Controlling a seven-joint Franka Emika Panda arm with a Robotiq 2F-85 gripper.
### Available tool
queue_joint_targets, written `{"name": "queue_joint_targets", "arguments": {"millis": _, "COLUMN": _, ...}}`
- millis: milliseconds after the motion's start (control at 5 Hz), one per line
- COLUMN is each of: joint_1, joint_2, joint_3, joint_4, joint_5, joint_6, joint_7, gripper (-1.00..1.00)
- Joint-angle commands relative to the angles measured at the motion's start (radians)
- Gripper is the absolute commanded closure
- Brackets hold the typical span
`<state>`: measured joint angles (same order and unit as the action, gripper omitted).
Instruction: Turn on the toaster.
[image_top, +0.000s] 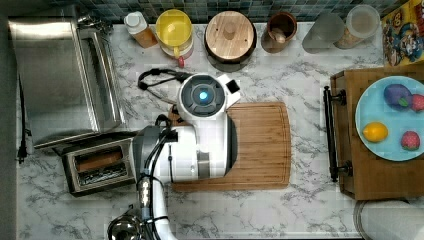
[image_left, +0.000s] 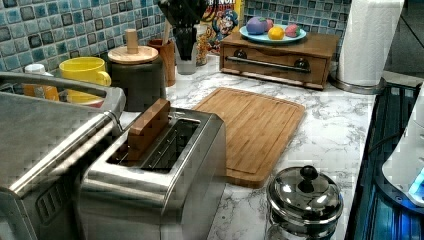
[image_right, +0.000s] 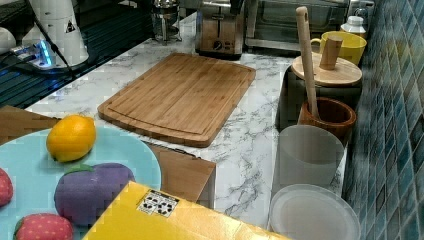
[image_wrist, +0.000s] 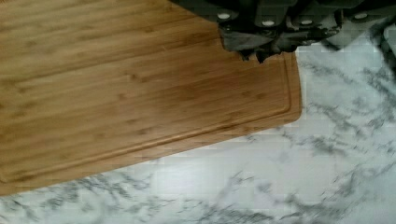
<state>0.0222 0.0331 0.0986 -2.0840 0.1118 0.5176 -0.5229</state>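
The toaster (image_top: 97, 165) is a small shiny steel box at the top view's lower left, beside the wooden cutting board (image_top: 260, 145). A brown slice (image_left: 147, 125) stands in one of its slots. The toaster (image_right: 220, 32) also stands at the far end of the counter in the right view. My white arm (image_top: 202, 125) hangs over the board's left end in the top view and covers the gripper there. In the wrist view my dark gripper (image_wrist: 257, 55) hovers above a corner of the board (image_wrist: 140, 93), fingers together, holding nothing. The gripper (image_left: 185, 37) hangs well beyond the toaster (image_left: 160, 170).
A large steel toaster oven (image_top: 55, 75) sits right behind the toaster. A lidded steel pot (image_left: 305, 197) stands in front of the board. Along the tiled wall are a yellow mug (image_top: 174, 30), a wooden-lidded canister (image_top: 230, 37) and cups. A wooden box with a drawer holds a plate of fruit.
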Motion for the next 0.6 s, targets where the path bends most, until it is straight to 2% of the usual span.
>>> {"name": "queue_joint_targets", "arguments": {"millis": 200, "joint_1": 0.018, "joint_2": -0.126, "joint_3": 0.063, "joint_4": -0.161, "joint_5": 0.207, "joint_6": 0.054, "joint_7": -0.294, "gripper": 1.0}}
{"name": "queue_joint_targets", "arguments": {"millis": 600, "joint_1": 0.04, "joint_2": -0.157, "joint_3": 0.085, "joint_4": -0.211, "joint_5": 0.292, "joint_6": 0.052, "joint_7": -0.385, "gripper": 1.0}}
